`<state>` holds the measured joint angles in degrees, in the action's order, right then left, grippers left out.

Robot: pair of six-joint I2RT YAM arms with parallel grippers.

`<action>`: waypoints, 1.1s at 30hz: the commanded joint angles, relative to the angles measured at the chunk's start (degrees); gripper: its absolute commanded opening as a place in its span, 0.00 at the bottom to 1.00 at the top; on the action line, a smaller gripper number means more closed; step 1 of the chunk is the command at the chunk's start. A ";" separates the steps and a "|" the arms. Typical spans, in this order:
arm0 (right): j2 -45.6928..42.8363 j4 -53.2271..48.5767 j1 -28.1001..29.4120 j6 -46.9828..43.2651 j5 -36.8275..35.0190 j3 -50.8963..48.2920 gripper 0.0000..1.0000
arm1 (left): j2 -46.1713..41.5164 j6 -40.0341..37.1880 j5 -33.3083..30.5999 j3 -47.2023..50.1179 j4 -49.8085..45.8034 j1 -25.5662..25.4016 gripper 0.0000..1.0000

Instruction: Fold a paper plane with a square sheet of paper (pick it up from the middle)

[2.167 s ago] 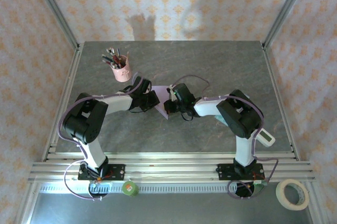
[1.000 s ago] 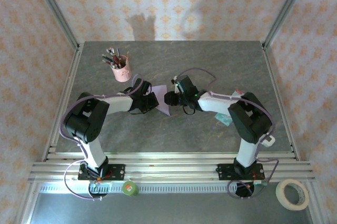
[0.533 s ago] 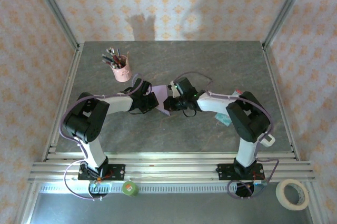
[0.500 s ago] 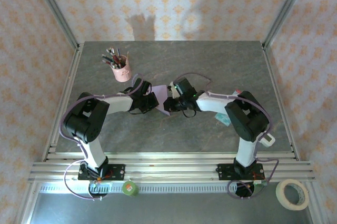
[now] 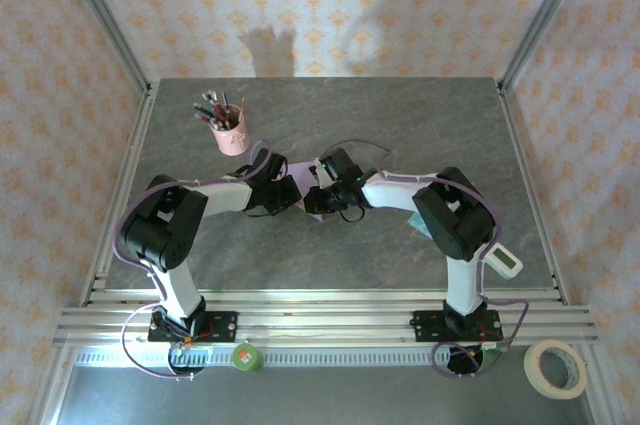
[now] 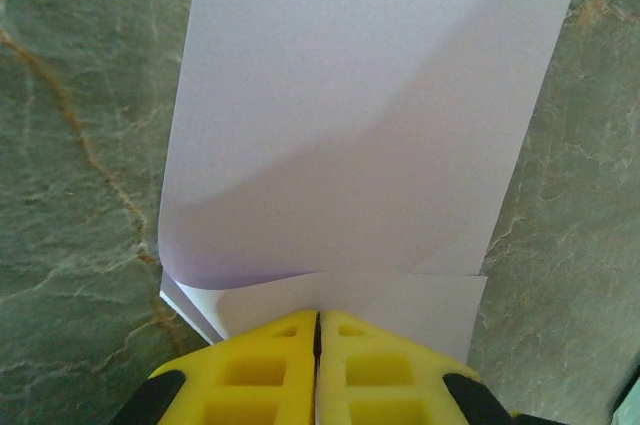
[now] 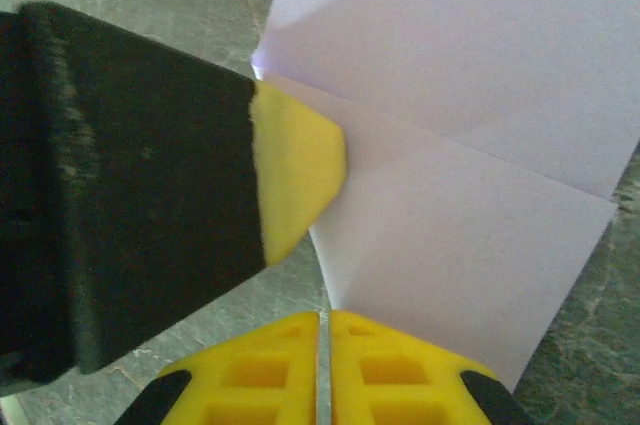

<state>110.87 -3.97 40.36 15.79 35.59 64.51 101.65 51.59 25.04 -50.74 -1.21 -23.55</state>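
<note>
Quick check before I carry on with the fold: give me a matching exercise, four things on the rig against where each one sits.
Things
1. pink pen cup
2. lilac sheet of paper
3. roll of tape
4. white gadget

Places
A. off the table, beyond the front rail, near right corner
B. far left part of the table
C. mid-table, partly folded
D. right side of the table, towards the front

Pairs: 1-B, 2-C, 3-A, 4-D

Grey table, lilac paper, pen cup
</note>
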 commanded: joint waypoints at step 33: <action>-2.43 -13.52 0.16 -8.06 -2.82 -6.13 0.10 | 5.71 -1.42 -7.50 0.53 -6.32 0.02 0.09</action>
<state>109.58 -6.50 40.36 9.78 34.94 61.52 102.94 50.96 23.68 -52.07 -2.00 -23.66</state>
